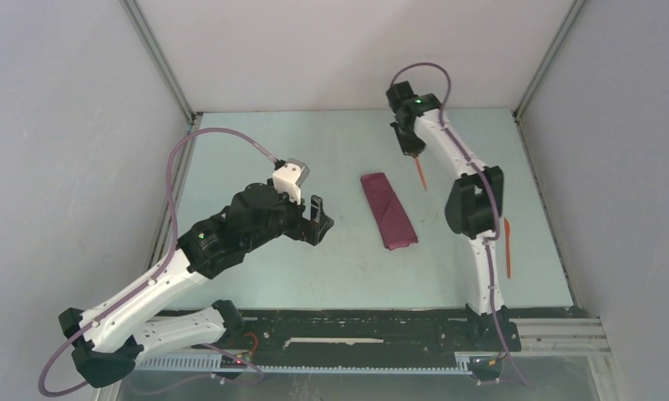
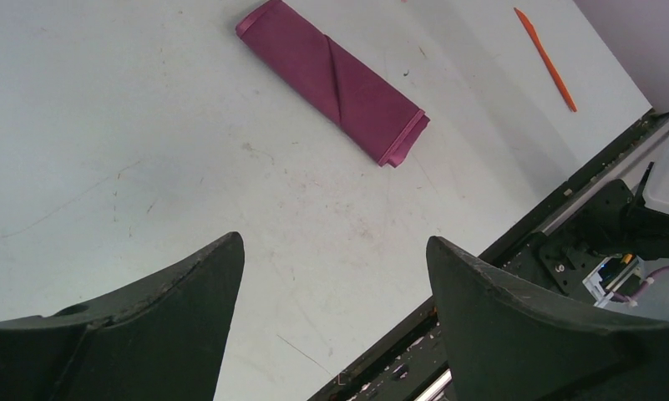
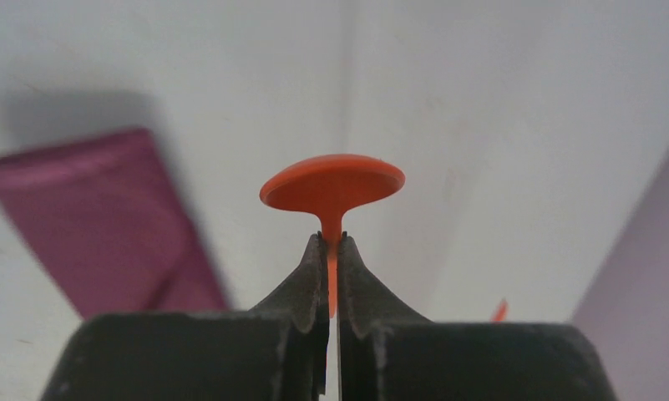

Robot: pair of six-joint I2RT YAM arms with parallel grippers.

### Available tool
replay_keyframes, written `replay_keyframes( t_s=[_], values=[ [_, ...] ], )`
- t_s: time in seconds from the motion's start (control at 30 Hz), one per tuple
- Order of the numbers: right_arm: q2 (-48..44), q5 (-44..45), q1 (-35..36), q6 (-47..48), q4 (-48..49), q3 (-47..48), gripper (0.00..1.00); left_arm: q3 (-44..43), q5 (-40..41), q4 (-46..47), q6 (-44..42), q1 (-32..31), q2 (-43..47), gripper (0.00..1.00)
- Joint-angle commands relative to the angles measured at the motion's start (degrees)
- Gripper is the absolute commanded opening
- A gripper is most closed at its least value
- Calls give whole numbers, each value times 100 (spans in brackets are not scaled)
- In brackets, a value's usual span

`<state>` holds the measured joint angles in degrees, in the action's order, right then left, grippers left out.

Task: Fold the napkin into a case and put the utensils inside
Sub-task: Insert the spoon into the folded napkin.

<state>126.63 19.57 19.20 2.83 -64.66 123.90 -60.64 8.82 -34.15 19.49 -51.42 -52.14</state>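
The napkin lies folded into a narrow maroon case (image 1: 387,209) in the middle of the table, also in the left wrist view (image 2: 335,79) and blurred in the right wrist view (image 3: 105,225). My right gripper (image 1: 413,151) is at the far side, just right of the case's far end, shut on the handle of the orange spoon (image 1: 420,174). The spoon's round bowl (image 3: 332,185) sticks out beyond the shut tips (image 3: 331,242). The slim orange utensil (image 1: 507,246) lies on the table at the right (image 2: 546,58). My left gripper (image 1: 318,219) is open with nothing in it, left of the case (image 2: 335,251).
The table (image 1: 297,267) is walled by grey panels on the left, back and right. A black rail (image 1: 356,322) with the arm bases runs along the near edge. The right arm's elbow (image 1: 475,205) hangs between the case and the slim utensil.
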Motion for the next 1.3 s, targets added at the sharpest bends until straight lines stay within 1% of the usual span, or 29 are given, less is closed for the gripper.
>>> replay_keyframes(
  t_s=[0.0,0.03,0.1,0.27,0.47,0.6,0.8,0.93,1.27],
  values=[
    [883,-303,446,-650,-433,1547,0,59,-132,144,33,156,-42,88],
    [1086,-312,513,-709,-481,1997,0,75,-142,144,37,184,-57,88],
    [1333,-312,639,-760,-465,2261,0,88,-153,154,38,229,-72,88],
    [1288,-447,822,-916,-28,1794,0,87,-165,154,25,262,-120,88],
    [1437,-473,931,-984,23,1832,0,122,-155,150,10,264,-130,88],
    [1545,-431,980,-1037,-121,1848,0,126,-149,154,11,261,-123,88],
    [1304,-377,1096,-1024,177,1211,0,148,-147,145,10,262,-82,88],
    [1230,-311,1180,-981,116,1026,0,189,-136,137,9,263,-29,88],
    [636,-291,1404,-1126,236,26,0,204,-156,131,10,262,40,88]
  ],
)
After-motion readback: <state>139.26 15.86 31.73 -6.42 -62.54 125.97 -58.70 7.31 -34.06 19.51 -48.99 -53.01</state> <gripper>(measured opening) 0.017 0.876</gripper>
